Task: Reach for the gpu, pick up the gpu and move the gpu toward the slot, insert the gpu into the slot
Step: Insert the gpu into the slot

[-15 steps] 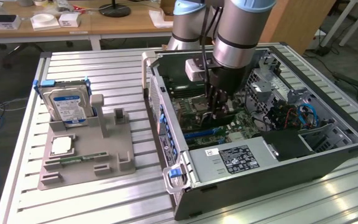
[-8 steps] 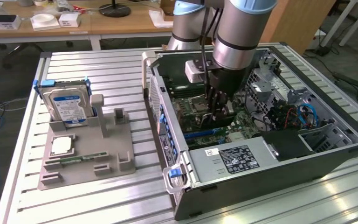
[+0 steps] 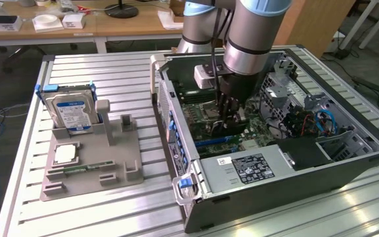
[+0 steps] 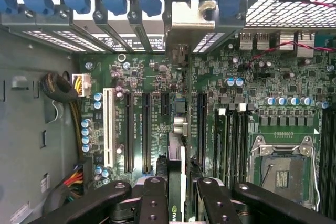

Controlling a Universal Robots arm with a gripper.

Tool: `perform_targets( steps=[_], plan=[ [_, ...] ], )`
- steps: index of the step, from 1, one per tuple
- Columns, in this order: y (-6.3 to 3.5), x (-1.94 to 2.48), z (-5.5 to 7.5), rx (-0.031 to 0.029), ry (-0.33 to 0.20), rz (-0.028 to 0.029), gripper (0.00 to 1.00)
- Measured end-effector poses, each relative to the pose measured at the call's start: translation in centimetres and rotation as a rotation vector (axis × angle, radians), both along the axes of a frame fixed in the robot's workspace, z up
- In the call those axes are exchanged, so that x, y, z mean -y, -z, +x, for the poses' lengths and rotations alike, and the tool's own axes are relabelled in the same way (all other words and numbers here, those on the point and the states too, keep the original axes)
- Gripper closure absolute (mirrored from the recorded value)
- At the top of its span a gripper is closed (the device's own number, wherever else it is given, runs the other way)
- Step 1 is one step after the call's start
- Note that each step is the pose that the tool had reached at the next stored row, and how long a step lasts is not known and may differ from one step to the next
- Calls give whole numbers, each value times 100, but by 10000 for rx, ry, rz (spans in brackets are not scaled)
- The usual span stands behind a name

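My gripper (image 4: 178, 203) is shut on the gpu (image 4: 177, 150), which I see edge-on as a thin dark board running between the two black fingers (image 4: 155, 198). Its silver end bracket (image 4: 189, 17) sits up against the row of rear openings in the case. The card hangs upright over the green motherboard (image 4: 252, 77), in line with the gap between two long black slots (image 4: 201, 124). In the exterior view the gripper (image 3: 232, 118) reaches down inside the open computer case (image 3: 275, 192), close above the board, and the arm hides most of the card.
A white slot (image 4: 108, 127), an open processor socket (image 4: 281, 169) and cable bundles (image 4: 65, 100) surround the card. Outside the case, a grey fixture (image 3: 91, 168) holds a blue-labelled hard drive (image 3: 71, 111), a chip (image 3: 66, 154) and a memory stick (image 3: 81, 169). The power supply (image 3: 255, 168) sits near the case rear.
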State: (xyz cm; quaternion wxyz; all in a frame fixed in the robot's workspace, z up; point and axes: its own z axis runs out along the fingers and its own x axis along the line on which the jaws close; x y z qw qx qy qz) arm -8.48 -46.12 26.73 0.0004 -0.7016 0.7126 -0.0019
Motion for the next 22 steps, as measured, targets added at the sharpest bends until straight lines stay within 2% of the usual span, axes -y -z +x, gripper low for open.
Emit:
perform_targets(
  steps=[12,17,22],
  plan=[
    [51,0,-31,5,0,0,74],
    [74,-1,-45,103,-3,0,74],
    [82,-2,-55,135,-6,-2,74]
  ],
)
